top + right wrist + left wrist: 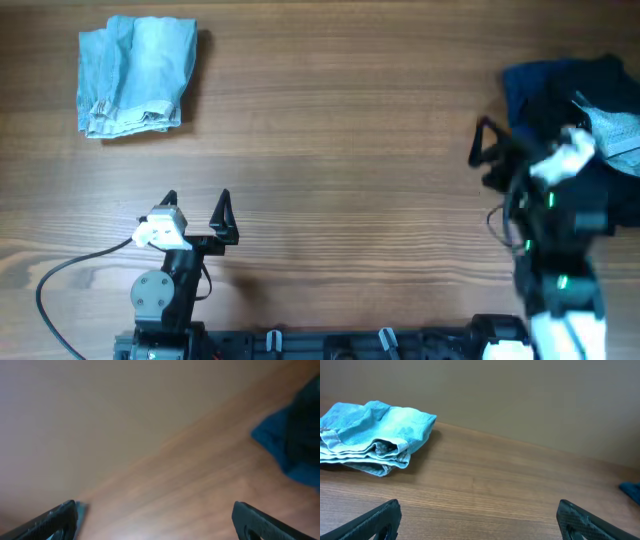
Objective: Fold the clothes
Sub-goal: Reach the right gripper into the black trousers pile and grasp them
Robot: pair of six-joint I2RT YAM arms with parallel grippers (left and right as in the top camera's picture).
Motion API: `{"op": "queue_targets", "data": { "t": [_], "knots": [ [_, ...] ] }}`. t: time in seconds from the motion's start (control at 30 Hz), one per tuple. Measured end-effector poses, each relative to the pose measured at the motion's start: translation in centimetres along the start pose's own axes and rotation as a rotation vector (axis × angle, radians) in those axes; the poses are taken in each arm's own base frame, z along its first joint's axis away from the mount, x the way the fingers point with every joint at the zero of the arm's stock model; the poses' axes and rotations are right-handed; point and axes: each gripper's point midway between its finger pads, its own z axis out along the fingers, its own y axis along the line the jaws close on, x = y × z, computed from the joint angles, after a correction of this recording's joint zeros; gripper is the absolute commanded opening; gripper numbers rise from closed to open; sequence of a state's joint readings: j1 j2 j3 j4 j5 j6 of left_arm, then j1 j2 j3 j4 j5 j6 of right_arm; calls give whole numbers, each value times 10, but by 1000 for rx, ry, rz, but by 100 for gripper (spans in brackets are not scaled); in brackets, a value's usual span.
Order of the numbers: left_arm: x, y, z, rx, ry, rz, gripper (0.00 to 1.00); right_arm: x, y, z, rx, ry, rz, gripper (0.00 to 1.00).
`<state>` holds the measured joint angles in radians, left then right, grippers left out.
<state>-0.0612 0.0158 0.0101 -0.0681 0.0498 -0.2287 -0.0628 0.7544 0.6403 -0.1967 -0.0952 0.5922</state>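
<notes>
Overhead: folded faded light-blue denim garment (137, 75) sits far left; crumpled navy-black fabric pile (535, 90) far right; left gripper (195, 200) and right gripper (490, 180) gape empty; right may snag several layers, seemingly tangled.

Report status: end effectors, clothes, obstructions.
Left end effector open, empty. Right end effector open, empty, beside dark pile. Light-blue garment far left. No obstructions seen.

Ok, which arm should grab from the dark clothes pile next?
Right. The right gripper hangs open just beside the dark pile, while the left gripper, also open, sits far across the table, nearer the light-blue garment that already looks folded.
</notes>
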Motion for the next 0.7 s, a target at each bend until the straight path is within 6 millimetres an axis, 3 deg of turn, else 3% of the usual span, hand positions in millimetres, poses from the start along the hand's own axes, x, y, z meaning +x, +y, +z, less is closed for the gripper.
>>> {"op": "queue_targets", "data": {
  "t": [0.1, 0.27, 0.47, 0.6, 0.7],
  "knots": [
    [0, 0, 0, 0, 0, 0, 100, -3, -14, 20, 142, 120, -13, 100],
    [0, 0, 0, 0, 0, 0, 100, -32, -45, 40, 305, 162, 18, 100],
    [0, 0, 0, 0, 0, 0, 100, -65, -108, 22, 436, 95, 128, 100],
    [0, 0, 0, 0, 0, 0, 100, -91, -114, 21, 351, 45, 106, 100],
    [0, 0, 0, 0, 0, 0, 100, -95, -124, 20, 341, 42, 136, 100]
  ]
}}
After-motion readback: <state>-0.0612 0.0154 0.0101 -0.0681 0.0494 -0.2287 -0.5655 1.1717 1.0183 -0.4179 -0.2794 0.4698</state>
